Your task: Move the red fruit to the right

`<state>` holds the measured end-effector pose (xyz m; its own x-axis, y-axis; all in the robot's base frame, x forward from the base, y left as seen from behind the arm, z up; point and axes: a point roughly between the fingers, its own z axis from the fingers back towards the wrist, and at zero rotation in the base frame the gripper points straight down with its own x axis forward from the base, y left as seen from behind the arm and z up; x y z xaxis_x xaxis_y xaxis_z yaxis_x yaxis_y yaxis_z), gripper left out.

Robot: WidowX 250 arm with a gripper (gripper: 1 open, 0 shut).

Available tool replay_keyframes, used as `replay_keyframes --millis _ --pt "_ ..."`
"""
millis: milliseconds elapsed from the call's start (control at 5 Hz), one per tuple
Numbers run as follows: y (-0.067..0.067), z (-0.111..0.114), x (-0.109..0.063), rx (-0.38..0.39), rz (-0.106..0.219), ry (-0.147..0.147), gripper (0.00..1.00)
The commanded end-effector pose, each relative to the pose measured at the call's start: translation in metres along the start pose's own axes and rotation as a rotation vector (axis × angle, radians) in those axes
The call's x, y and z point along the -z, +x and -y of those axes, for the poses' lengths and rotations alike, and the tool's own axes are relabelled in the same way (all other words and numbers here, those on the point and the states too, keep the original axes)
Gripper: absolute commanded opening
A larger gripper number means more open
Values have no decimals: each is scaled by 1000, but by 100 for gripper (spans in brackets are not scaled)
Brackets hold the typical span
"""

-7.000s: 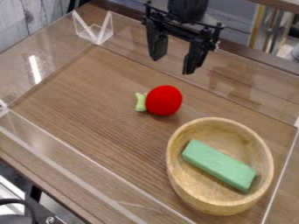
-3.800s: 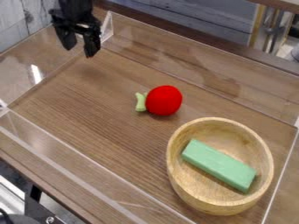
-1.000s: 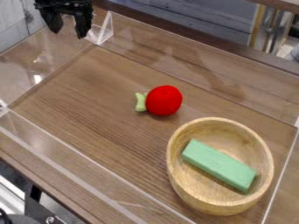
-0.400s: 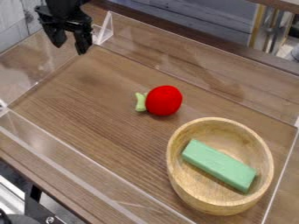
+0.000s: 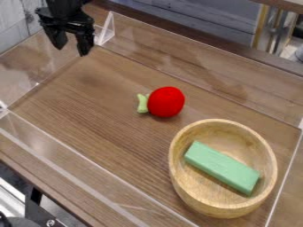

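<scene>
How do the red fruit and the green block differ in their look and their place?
The red fruit is round, while the green block is long and rectangular. The fruit is bright red with a pale green stub, whereas the block is one green all over. The fruit lies outside the wooden bowl; the block lies inside it. Both are apart from the gripper.

a single view, named camera, looks down at a slant from above one side of the wooden bench (image 5: 101, 111), facing across it toward the far edge. it sits near enough for the bench to fill most of the frame; no second view shares the scene.
</scene>
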<state>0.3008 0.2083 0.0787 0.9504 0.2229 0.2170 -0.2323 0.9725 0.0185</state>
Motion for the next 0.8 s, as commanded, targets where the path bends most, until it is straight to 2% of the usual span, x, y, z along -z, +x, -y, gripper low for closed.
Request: replay_keyframes --millis 0,200,600 --pt "13 -7 -17 -19 63 29 100" --pt "23 -5 -28 -12 69 28 100" --pt "29 -1 -51 41 60 9 100"
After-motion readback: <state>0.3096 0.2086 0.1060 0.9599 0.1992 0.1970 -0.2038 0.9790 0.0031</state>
